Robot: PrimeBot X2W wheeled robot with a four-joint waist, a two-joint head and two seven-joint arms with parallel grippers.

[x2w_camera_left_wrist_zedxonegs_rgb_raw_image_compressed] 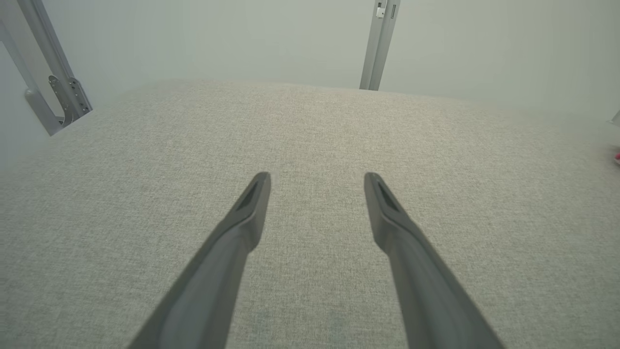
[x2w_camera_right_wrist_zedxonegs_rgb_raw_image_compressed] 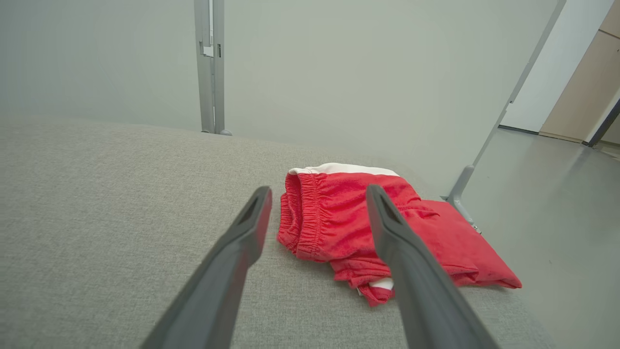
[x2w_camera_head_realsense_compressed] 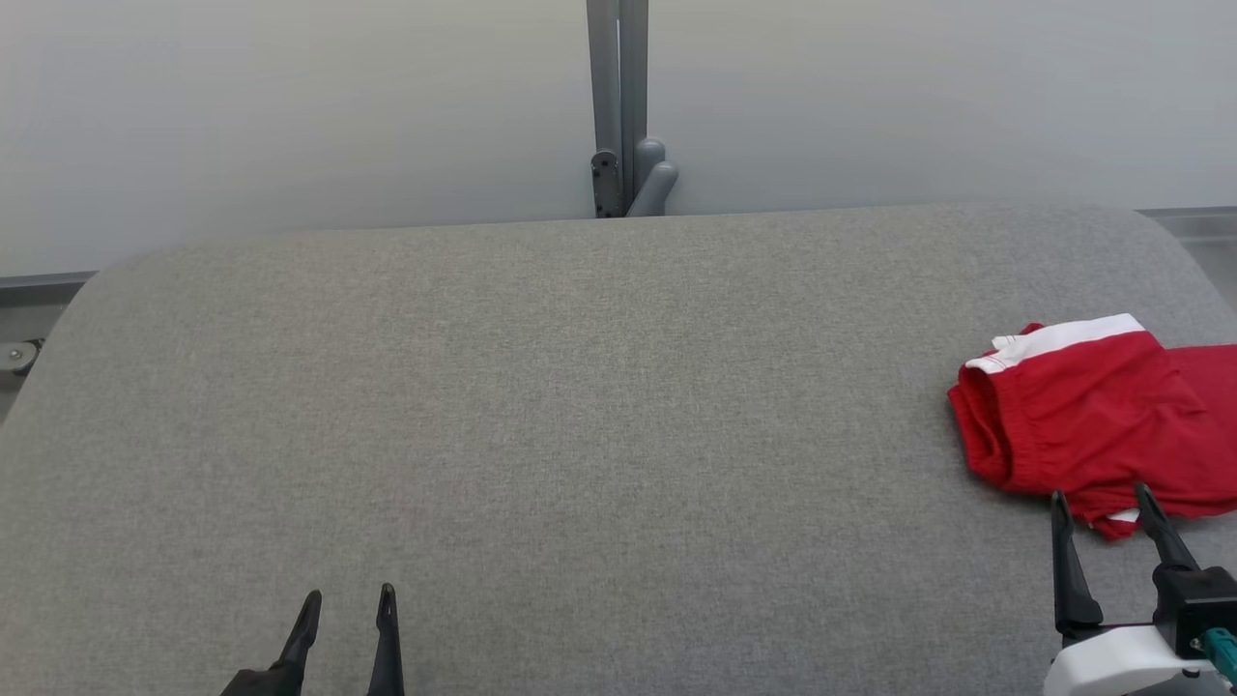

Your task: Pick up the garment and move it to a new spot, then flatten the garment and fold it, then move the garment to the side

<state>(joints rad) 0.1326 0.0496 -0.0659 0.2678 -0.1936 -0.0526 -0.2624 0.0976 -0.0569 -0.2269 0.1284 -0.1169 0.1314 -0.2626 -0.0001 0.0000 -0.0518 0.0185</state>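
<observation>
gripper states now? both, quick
Left gripper: open, holding nothing.
Right gripper: open, holding nothing; its fingers straddle the near edge of the red shorts.

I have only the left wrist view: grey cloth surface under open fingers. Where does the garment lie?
Observer: The red garment lies near the right edge of the table, seen in the head view.
Operator: Is it spread flat?
Observer: No, it is doubled over and wrinkled, with a white band along its far side.
Operator: Does the right gripper hold it?
Observer: No. The right gripper is at the garment's near edge, its fingers apart and gripping nothing.
</observation>
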